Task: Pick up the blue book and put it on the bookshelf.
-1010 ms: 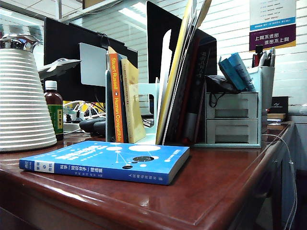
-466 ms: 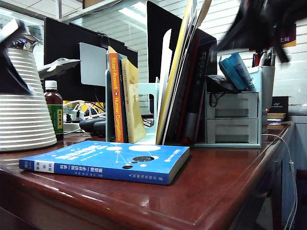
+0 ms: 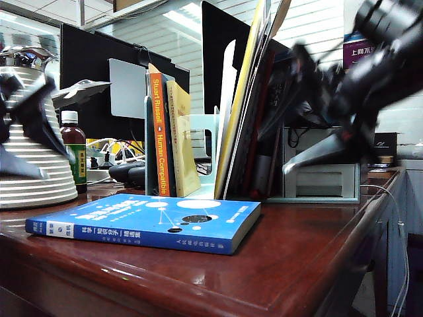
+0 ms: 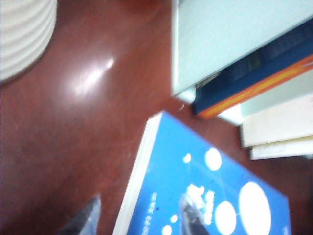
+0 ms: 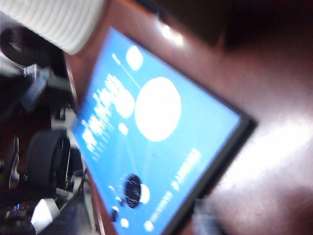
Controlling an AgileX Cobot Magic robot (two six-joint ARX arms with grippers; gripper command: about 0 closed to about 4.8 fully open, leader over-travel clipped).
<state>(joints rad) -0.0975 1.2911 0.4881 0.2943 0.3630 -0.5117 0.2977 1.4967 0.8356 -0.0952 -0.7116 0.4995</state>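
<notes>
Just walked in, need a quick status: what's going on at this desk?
Both arms are over the desk, neither holding anything. The blue book lies flat and untouched near the front edge. The left gripper is blurred in front of the white ribbed pot; the right gripper is blurred by the drawers. The bookshelf stands behind the book.

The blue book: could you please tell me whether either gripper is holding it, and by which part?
Nothing is held. The blue book lies flat on the desk, with left gripper and right gripper in the air, apart from it.
</notes>
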